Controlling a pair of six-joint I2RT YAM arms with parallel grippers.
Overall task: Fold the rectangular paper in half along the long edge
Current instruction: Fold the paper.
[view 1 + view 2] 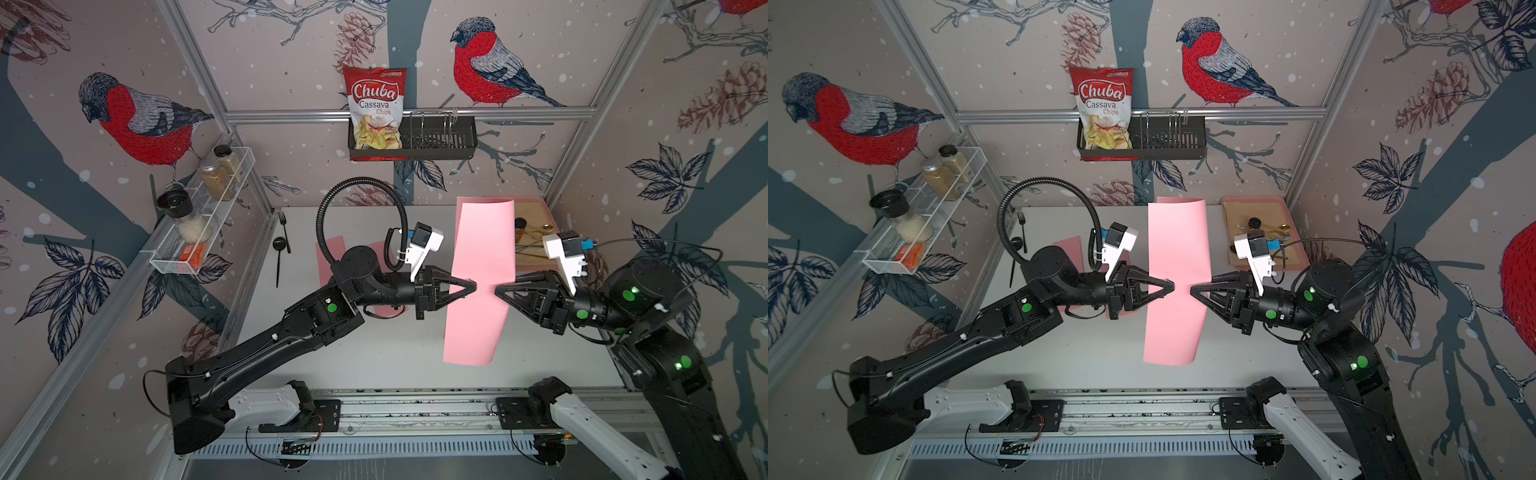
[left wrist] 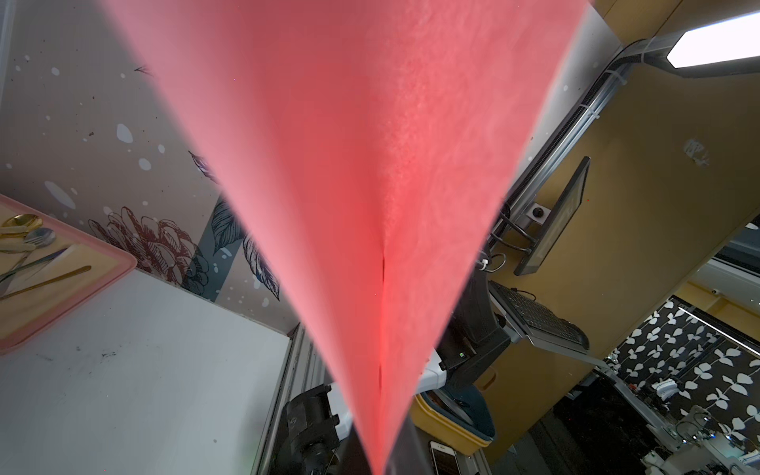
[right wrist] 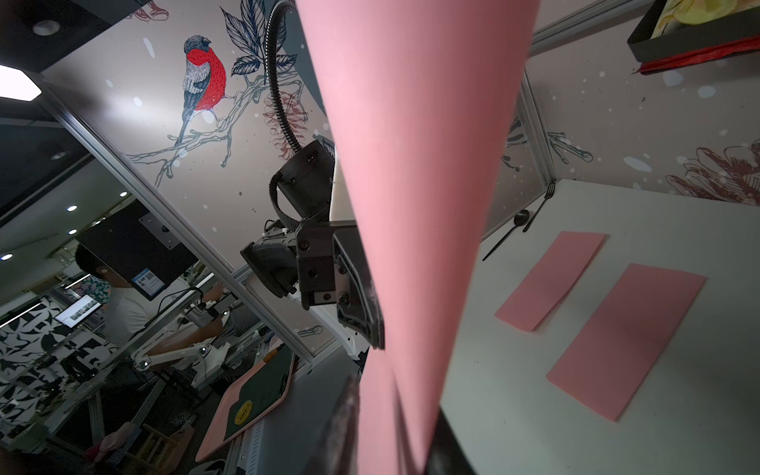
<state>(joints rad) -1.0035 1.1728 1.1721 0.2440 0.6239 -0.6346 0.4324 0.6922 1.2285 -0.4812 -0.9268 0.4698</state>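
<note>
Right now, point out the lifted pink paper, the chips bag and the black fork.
pink paper (image 1: 484, 249), in a top view, middle of its far half.
chips bag (image 1: 375, 93), in a top view, on the red logo.
black fork (image 1: 285, 232), in a top view, on its handle.

A white table (image 1: 374, 353) is recorded. A black fork (image 1: 284, 230) and a black spoon (image 1: 279, 257) are laid together at its far left corner. One pink strip (image 3: 551, 279) and a second pink strip (image 3: 625, 341) are laid flat, side by side and apart. A tray (image 1: 1233, 216) of cutlery is set at the far right corner.
</note>
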